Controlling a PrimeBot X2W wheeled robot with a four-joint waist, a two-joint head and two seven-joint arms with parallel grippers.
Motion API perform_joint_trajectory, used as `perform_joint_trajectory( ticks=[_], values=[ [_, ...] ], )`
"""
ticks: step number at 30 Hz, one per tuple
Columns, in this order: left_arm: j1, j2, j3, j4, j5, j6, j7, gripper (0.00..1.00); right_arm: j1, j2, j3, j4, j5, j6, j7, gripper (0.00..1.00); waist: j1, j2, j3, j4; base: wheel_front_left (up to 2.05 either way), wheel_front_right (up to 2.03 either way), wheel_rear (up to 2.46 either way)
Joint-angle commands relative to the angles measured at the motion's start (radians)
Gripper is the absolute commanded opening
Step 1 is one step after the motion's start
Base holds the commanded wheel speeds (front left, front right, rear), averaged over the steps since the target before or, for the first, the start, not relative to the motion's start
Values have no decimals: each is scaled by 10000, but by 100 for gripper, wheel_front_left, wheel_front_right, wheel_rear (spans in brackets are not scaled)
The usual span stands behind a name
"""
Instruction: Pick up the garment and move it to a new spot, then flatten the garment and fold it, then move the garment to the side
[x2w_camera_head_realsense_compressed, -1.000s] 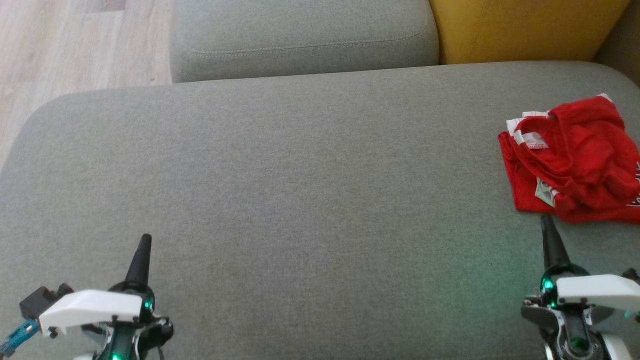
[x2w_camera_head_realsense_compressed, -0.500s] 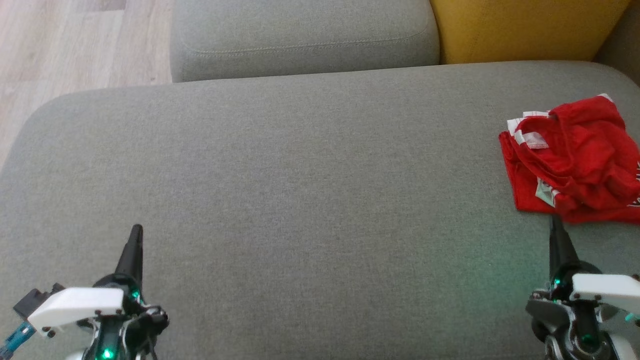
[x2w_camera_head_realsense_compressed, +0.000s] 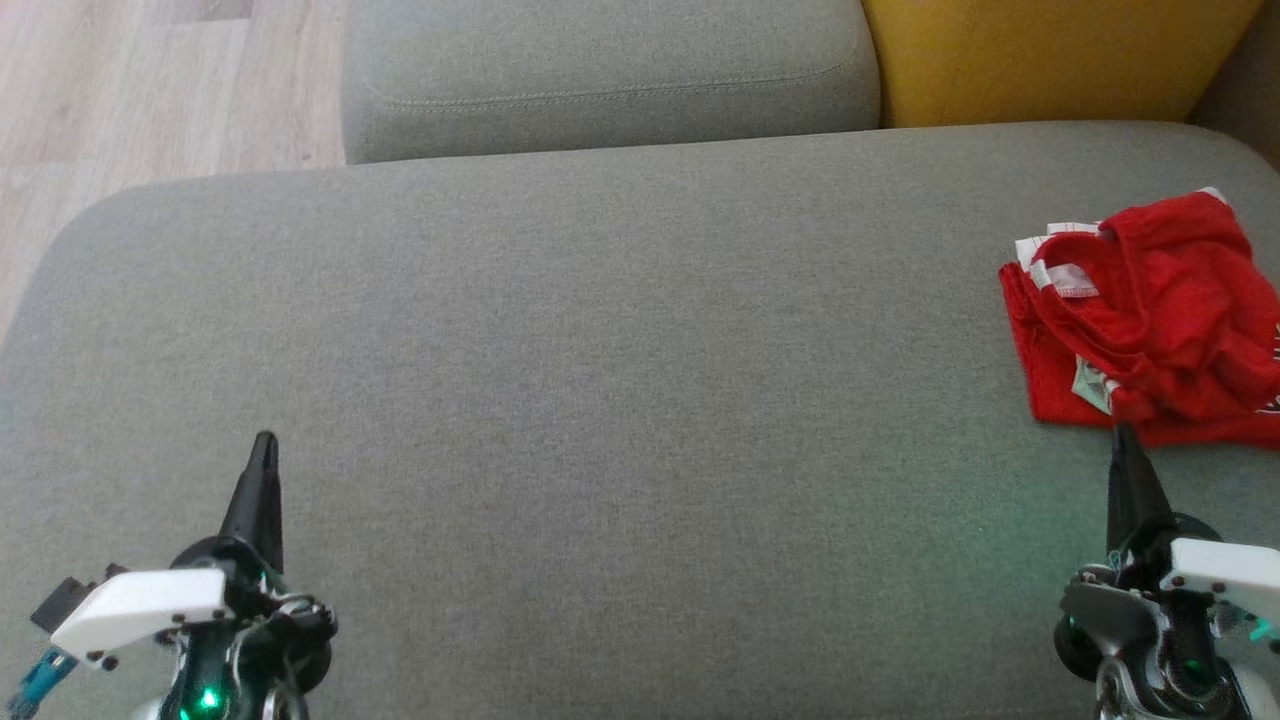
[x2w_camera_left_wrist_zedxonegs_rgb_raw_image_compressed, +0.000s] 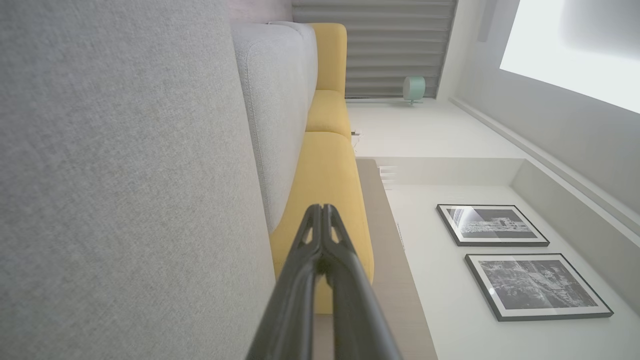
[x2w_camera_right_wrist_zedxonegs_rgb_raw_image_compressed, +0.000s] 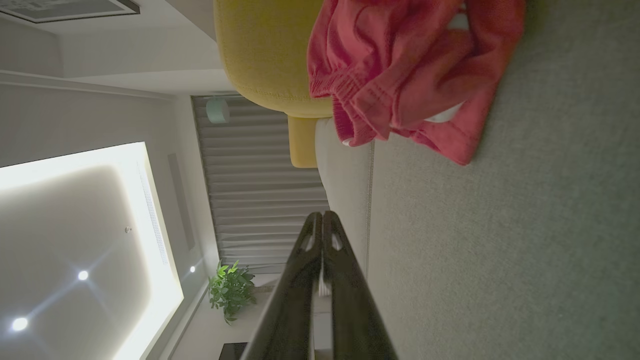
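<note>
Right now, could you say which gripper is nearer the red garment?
The right gripper: its tip is beside the garment, while the left gripper sits far away.

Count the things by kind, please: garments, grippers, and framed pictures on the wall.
Garments: 1, the red garment
Grippers: 2, the left gripper and the right gripper, both shut
Framed pictures: 2
Total: 5
</note>
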Motion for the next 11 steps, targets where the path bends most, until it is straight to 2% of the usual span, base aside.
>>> perform_joint_trajectory(
  ticks=[1,11],
  values=[
    [-538,84,395,-263,-22,-71,56,0,-515,-158,186,-303,46,77,104,0,-1,0,0,0,0,0,0],
    [-541,63,424,-262,3,-71,79,0,-518,-130,148,-300,14,77,135,0,-1,0,0,0,0,0,0]
  ],
)
